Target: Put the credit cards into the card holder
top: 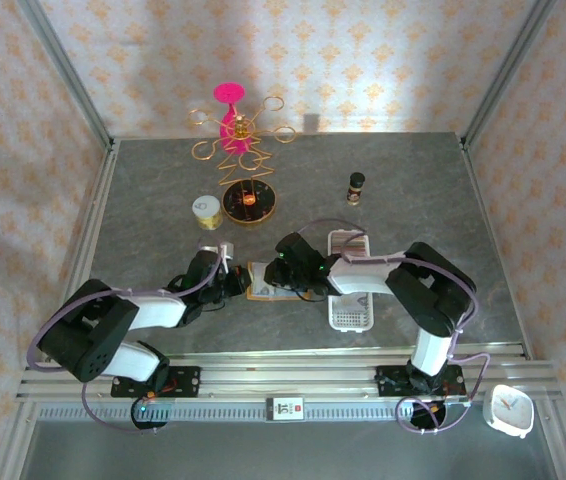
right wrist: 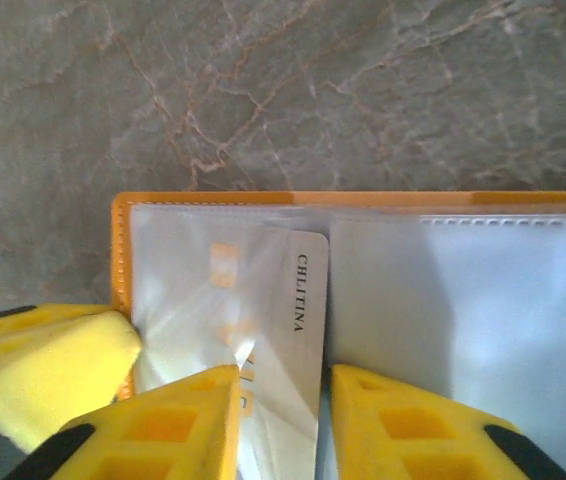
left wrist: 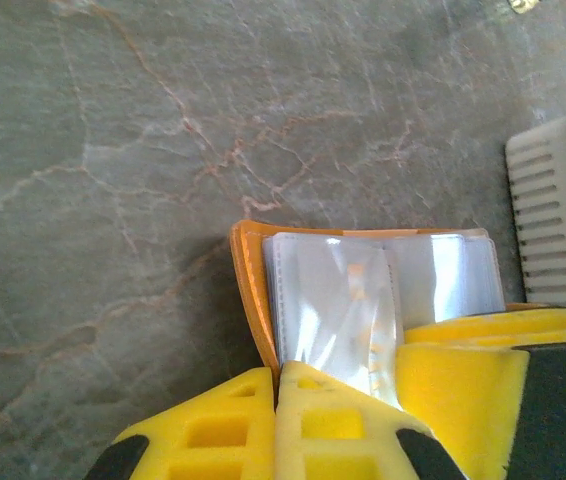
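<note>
From above, the left hand [top: 231, 284] and the right hand [top: 293, 280] meet over the open card holder [top: 260, 291]. It lies flat between them on the grey marbled bench [top: 413, 170]. A white slotted tray [top: 351, 300] lies just outside the right hand, partly under its arm.

At the left wrist, the left hand [left wrist: 278, 385] has its yellow fingers pressed together on the near corner of the card holder [left wrist: 247, 275]. The orange rim runs into the seam between them, and the clear pockets spread ahead of the fingertips. To its right sit a finger [left wrist: 463, 345] of the right hand and, beyond it, the tray [left wrist: 553, 215].

At the right wrist, the right hand [right wrist: 283, 390] has its fingers apart. Between them a pale credit card [right wrist: 278, 300] printed CHLITINA lies on the left leaf of the card holder [right wrist: 363, 198]. Whether the card is under the clear sleeve I cannot tell.
</note>
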Controlling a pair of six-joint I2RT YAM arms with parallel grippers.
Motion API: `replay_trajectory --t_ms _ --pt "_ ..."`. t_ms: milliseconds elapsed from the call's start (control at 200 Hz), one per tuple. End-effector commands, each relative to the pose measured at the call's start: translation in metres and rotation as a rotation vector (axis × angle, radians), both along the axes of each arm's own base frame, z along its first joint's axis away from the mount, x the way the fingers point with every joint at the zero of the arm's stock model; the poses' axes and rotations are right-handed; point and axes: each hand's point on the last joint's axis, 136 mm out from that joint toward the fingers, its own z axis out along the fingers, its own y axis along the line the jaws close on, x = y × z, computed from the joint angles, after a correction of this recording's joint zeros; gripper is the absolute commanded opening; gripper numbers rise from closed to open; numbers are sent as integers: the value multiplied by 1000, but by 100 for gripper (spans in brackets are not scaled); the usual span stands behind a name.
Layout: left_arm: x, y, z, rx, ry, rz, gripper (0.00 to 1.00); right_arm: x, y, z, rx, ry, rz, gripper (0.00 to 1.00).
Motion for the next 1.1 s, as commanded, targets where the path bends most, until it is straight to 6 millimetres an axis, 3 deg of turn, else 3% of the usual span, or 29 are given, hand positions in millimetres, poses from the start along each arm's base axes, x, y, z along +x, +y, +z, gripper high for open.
replay_trajectory --t_ms 0,380,601,1096 --pt "-14 1 -6 22 29 -35 0 -2 -20 1 -115 -16 -3 35" --pt "-10 17 3 96 -2 19 0 10 -45 35 -222 -127 -49 41" --pt "-10 30 9 155 -15 63 0 13 -68 34 -350 -153 -74 42" --pt "-15 42 5 204 -9 90 0 5 -89 26 -448 -133 -94 40"
